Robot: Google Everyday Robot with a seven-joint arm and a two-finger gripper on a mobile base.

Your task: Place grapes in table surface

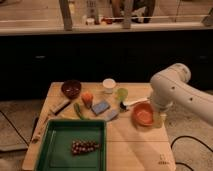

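One gripper, mine, hangs right of centre, just beside the orange bowl; whether it is open or closed I cannot tell. Grapes: dark reddish-purple bunch, lower left, lying inside the green tray, long axis left-right. Table surface: light tan wood; dark cabinets behind.

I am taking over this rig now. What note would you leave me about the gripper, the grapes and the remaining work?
Gripper: raised at the table's right edge, beside the orange bowl, far from the grapes.
Grapes: lying in the green tray, towards its front.
Table surface: wood shows right of the tray.
Done: nothing yet; the grapes are not picked up.
Left: reach into the tray, grasp the grapes, set them on the table surface.
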